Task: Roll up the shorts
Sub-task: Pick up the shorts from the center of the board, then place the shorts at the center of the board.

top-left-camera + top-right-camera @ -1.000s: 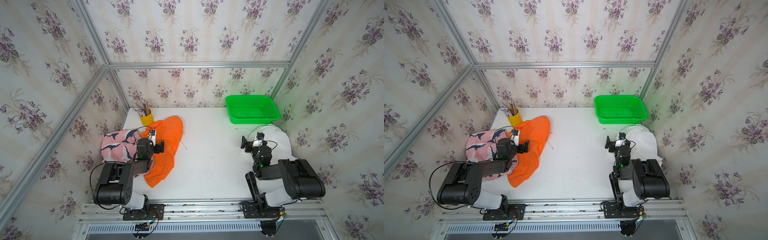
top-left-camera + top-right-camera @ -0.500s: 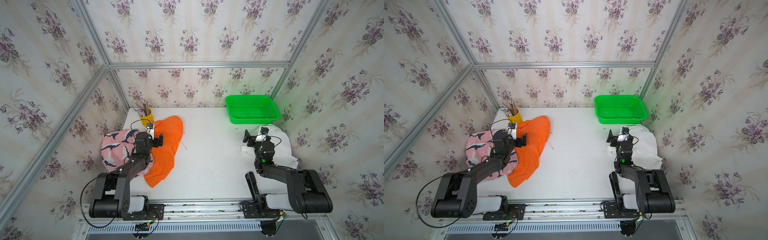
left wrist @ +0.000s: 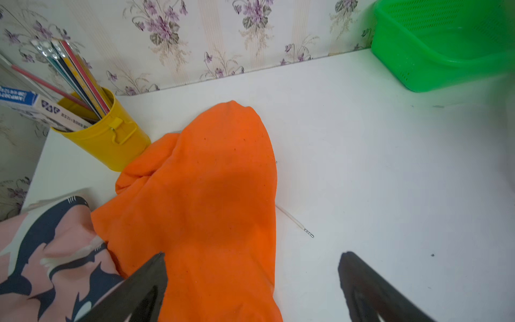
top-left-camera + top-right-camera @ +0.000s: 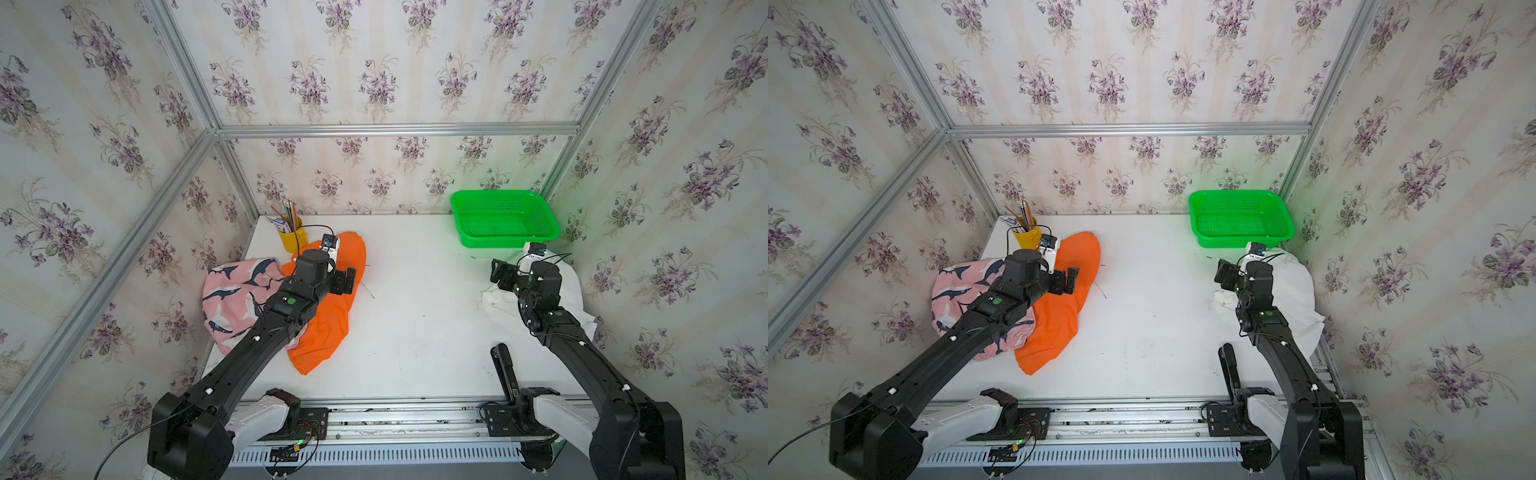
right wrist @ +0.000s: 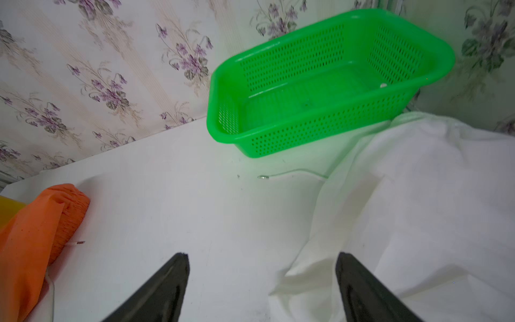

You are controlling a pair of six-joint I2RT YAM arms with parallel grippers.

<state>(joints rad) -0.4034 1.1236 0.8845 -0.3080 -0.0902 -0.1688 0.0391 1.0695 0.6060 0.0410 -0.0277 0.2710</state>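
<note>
Left jaws hung spread over the inner edge of the orange shorts point(image 4: 332, 324). Right jaws, also spread, straddled an edge of the white shorts point(image 5: 418, 200). Open counter point(image 4: 424, 316) lay between them.

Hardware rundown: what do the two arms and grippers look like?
Matte black boxy links on left arm and right arm, white base housings, white dots along forearms, green light near each wrist. Black tapered fingers on left gripper and right gripper. Black wrist camera on a white mount on each, trailing black cable.
</note>
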